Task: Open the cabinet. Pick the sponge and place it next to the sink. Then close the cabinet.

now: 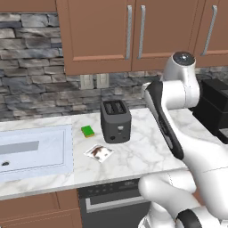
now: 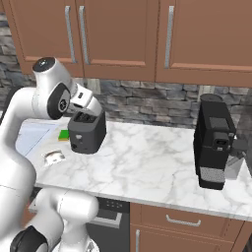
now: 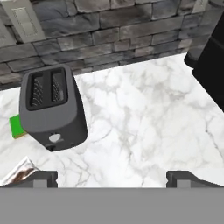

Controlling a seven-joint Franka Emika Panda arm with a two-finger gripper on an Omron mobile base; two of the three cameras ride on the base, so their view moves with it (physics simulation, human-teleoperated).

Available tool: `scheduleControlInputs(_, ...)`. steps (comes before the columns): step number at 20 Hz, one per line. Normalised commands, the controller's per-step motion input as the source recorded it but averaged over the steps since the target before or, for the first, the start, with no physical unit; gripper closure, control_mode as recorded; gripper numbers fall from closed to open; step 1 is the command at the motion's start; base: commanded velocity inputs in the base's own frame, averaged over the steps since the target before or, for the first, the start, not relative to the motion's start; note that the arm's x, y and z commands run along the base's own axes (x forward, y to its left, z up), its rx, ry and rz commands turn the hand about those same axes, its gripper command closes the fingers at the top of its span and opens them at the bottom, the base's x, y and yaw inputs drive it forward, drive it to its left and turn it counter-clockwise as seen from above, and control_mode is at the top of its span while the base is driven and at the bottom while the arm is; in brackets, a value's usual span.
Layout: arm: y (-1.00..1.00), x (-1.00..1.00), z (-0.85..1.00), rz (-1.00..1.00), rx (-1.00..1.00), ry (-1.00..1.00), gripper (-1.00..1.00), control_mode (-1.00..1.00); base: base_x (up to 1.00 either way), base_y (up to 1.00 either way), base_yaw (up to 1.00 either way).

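Cabinet-opening looks like the step at hand: wide brown wooden wall cabinet [image 1: 100,35] sits shut above the tool [image 3: 111,177], whose jaws stand apart, so reaching a silver bar handle [image 1: 129,31] comes next.

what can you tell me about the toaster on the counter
The toaster is a dark grey, matte box with rounded edges and two long slots on top, both looking empty. A small control sits low on its front face. It stands upright on the white marble counter, near the stone backsplash. A light-green sponge lies just to its sink side, and a small packet lies in front; neither clearly touches it.
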Motion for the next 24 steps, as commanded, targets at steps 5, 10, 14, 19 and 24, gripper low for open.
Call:
scheduleControlInputs(5,0.0,-0.5,0.06,0.01,0.0,-0.1,-1.0,-1.0,0.0,0.0,0.0)
scheduleControlInputs(10,0.0,-0.79,0.11,0.03,0.0,-0.18,-1.0,-1.0,0.0,0.0,0.0)
scheduleControlInputs(14,0.0,-0.47,0.26,0.04,0.02,-0.1,-1.0,-1.0,0.0,0.0,0.0)
scheduleControlInputs(19,-0.01,-0.01,0.17,0.01,0.01,0.0,-1.0,-1.0,0.0,0.0,0.0)
scheduleControlInputs(24,0.0,0.1,0.13,0.0,0.0,0.0,-1.0,-1.0,0.0,0.0,0.0)
